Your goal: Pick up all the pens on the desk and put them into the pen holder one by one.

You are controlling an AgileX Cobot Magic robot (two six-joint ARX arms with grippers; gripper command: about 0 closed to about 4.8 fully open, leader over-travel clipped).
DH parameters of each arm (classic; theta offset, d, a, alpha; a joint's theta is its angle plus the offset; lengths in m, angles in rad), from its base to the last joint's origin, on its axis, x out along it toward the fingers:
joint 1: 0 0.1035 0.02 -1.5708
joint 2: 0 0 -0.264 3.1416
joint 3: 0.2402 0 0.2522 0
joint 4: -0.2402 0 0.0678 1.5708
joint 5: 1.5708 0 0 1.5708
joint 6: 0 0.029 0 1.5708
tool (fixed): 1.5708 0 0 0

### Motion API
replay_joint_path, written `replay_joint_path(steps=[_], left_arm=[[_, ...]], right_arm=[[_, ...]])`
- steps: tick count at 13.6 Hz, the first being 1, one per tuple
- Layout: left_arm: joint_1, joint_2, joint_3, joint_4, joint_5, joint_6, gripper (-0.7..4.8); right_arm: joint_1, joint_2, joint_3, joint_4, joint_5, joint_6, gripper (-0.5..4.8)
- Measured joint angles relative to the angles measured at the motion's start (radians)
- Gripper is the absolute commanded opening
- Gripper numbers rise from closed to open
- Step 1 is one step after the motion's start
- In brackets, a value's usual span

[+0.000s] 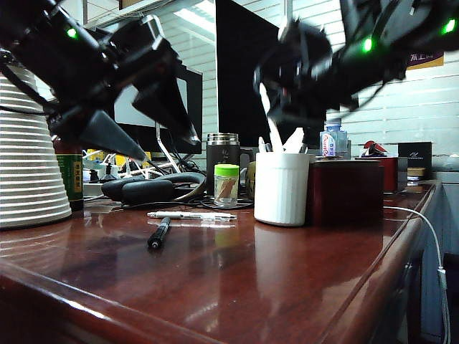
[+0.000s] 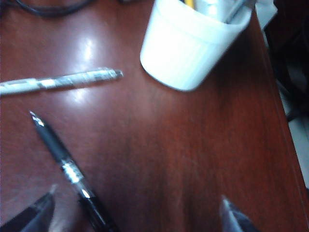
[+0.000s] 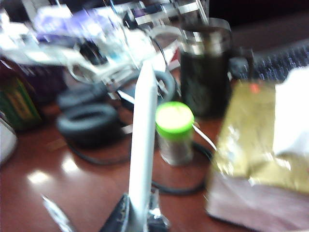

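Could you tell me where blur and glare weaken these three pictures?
Exterior view: both arms smear dark overhead, the desk is glossy with reflections. Left wrist view: soft, glare beside the thin white pen. Right wrist view: heavily blurred, only the white pen in the right hand reads.

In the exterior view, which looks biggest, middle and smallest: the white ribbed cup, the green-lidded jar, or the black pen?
1. White ribbed plastic cup
2. Green-lidded clear jar
3. Slim black pen, though it lies nearer the camera

Motion blur smears the right gripper [image 1: 276,118]; the black pen [image 2: 67,166] is cut off by the left wrist view's edge.
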Motion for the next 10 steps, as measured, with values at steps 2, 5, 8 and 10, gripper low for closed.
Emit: replay_joint_path(steps=[2,5,8,10], left_arm=[[0.001,0.003,0.000,0.002,-0.003,0.000,4.79],[0.001,0.003,0.000,0.009,-0.003,0.000,4.79],[0.001,0.003,0.000,0.009,-0.003,0.000,4.79],[0.001,0.003,0.000,0.009,-0.002,0.000,4.79]], right_arm=[[0.001,0.011,0.001,-0.004,0.000,-0.044,-0.01],[0.001,0.011,0.001,-0.003,0.000,-0.053,1.84],[0.001,0.010,0.001,0.002,-0.001,-0.056,1.84],[0.001,-0.018,0.000,0.002,-0.001,-0.056,1.84]])
